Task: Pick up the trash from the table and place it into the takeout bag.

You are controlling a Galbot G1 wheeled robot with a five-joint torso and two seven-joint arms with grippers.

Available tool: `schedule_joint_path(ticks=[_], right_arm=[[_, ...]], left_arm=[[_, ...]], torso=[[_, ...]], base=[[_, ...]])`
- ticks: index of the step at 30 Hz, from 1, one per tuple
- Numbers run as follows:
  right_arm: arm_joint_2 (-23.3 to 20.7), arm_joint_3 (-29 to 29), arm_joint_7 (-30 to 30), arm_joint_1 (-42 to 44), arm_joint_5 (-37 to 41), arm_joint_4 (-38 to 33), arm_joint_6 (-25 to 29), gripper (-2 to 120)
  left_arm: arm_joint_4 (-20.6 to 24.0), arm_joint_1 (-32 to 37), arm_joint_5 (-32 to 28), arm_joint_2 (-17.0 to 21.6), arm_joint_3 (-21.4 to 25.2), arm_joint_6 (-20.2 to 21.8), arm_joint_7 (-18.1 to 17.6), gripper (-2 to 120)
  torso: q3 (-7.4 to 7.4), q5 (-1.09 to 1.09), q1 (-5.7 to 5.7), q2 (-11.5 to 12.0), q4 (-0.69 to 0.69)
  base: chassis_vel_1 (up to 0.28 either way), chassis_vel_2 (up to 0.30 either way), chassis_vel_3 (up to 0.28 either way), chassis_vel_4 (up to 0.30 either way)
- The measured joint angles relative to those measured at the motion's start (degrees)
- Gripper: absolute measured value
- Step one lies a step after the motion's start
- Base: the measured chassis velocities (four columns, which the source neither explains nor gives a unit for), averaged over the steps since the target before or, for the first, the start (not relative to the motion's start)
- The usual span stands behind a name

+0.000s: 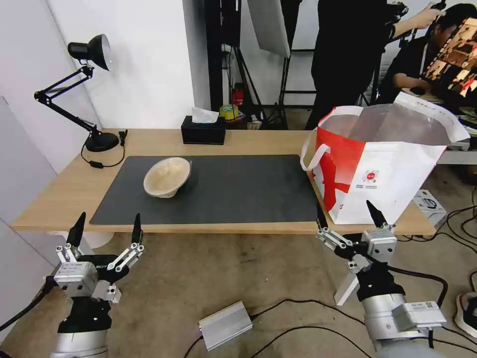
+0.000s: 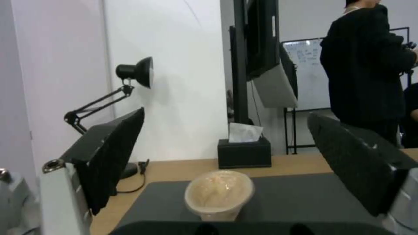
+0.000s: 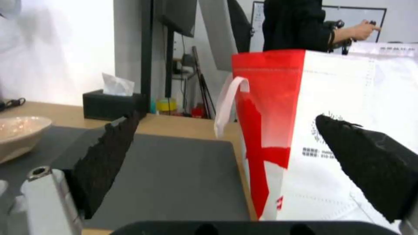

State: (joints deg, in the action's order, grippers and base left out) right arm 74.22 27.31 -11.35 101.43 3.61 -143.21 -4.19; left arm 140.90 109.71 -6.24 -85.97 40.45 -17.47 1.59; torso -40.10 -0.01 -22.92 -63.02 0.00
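From your head camera you see the table running across the middle, its dark grey mat covering most of the top. One piece of trash lies on that mat: the beige paper bowl, standing upright toward the left part of the mat, its open mouth facing up. The takeout bag stands upright at the right end of the table, off the mat, its top open so the foil lining shows, a white strap hanging down its red left side. Behind the bowl, at the far edge, sits the black tissue box, and a black desk lamp stands at the far left corner. Your left gripper hangs below the near table edge, in front of the mat's left corner, fingers spread wide and holding nothing. Your right gripper hangs just before the near edge, right in front of the bag, its fingers also parted and empty.

Through your left wrist camera the two dark fingers stand far apart, and the paper bowl lies between them farther off on the mat, with the tissue box behind it.

Through your right wrist camera the fingers are spread as well; the bag rises close ahead, and the bowl shows at the edge on the mat
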Motion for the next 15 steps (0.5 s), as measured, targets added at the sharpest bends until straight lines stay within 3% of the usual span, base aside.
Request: schedule_joint_path(ticks=[8, 15], right_arm=[[0.08, 0.85, 0.0, 0.7, -0.11, -0.12, 0.0, 100], [-1.05, 0.78, -0.12, 1.29, 1.11, -0.16, -0.18, 100]], left_arm=[[-0.87, -0.89, -1.21, 1.51, -0.27, 0.93, 0.01, 100], [-1.62, -3.57, -4.06, 5.22, 0.17, 4.61, -0.11, 100]], torso=[[0.0, 0.01, 0.0, 0.0, 0.0], [0.0, 0.0, 0.0, 0.0, 0.0]], base=[[0.0, 0.0, 0.0, 0.0], [0.0, 0.0, 0.0, 0.0]])
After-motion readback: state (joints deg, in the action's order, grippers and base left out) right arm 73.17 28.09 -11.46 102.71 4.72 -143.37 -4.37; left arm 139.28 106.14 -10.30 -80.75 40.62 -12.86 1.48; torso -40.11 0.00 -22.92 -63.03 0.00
